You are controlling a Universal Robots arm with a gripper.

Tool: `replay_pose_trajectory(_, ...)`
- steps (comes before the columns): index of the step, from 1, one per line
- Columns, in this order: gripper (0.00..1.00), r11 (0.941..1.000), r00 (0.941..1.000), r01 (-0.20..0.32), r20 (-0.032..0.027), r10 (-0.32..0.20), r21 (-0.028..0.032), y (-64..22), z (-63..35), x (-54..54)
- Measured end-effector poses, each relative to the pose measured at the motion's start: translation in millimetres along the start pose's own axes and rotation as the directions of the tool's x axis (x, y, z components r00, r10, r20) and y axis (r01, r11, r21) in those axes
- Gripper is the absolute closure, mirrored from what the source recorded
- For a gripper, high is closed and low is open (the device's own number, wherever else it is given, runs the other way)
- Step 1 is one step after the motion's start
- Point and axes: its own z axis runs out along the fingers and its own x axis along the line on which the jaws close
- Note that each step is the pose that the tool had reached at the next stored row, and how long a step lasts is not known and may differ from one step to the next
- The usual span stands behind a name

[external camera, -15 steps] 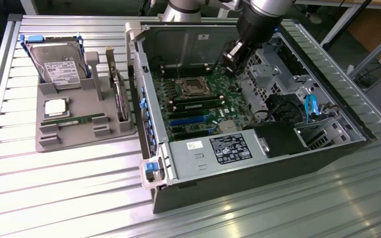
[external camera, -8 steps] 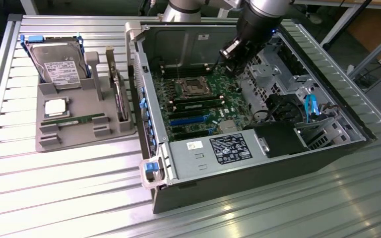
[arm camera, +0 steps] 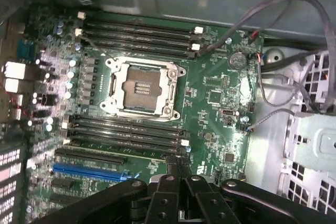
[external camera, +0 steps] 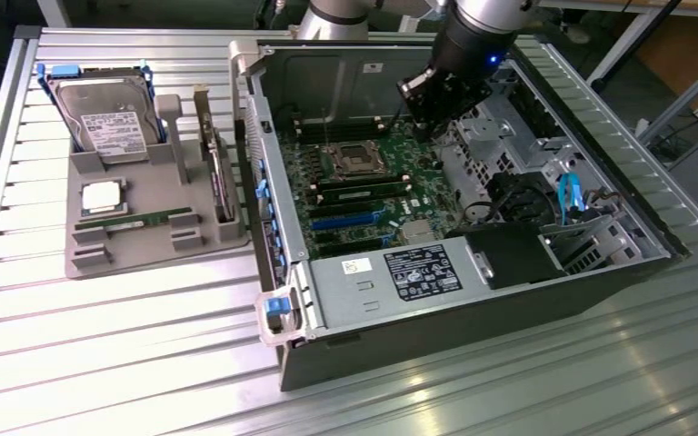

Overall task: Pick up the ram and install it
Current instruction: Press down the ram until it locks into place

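The tool point(external camera: 436, 113) hangs inside the open computer case point(external camera: 471, 300), above the motherboard point(external camera: 367, 186) near the empty processor socket point(arm camera: 142, 85); whether its fingers are apart or together I cannot tell; one ram stick point(external camera: 362, 192) sits in a slot beside the socket; another ram stick point(external camera: 134, 221) lies in the grey tray point(external camera: 94, 259) on the desk point(external camera: 106, 345), well apart from the tool.
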Motion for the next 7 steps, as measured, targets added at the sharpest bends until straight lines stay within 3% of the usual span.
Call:
replay_pose_trajectory(1, 0.90, 0.9996, 0.9996, -0.027, 0.0009, 0.027, -0.0007, 0.0, 0.1, 0.0)
replay_pose_trajectory(7, 0.90, 0.9996, 0.9996, -0.027, 0.0010, 0.027, -0.0008, 0.0, 0.1, 0.0)
